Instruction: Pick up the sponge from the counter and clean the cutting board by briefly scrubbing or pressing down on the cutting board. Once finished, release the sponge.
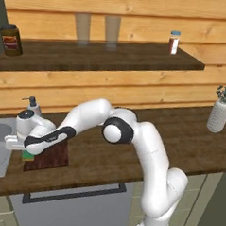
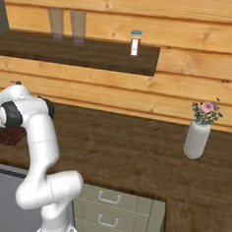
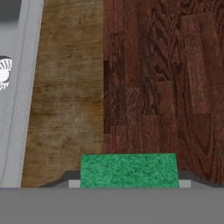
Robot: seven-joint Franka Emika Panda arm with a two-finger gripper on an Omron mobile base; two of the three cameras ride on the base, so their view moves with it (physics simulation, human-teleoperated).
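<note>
White arm (image 1: pixel 146 150) outstretched left, low over cutting board (image 1: pixel 53 156)

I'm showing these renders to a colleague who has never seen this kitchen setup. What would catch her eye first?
Most likely the white arm stretched low to the left, its gripper holding the green sponge at the edge of the dark cutting board on the counter. Next, the white vase of flowers at the counter's right end, and the jars on the wall shelf.

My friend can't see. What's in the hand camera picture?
A green sponge sits between the robot's jaws, over the left edge of a dark reddish cutting board. Left of the board is the brown counter, then the grey sink.
</note>
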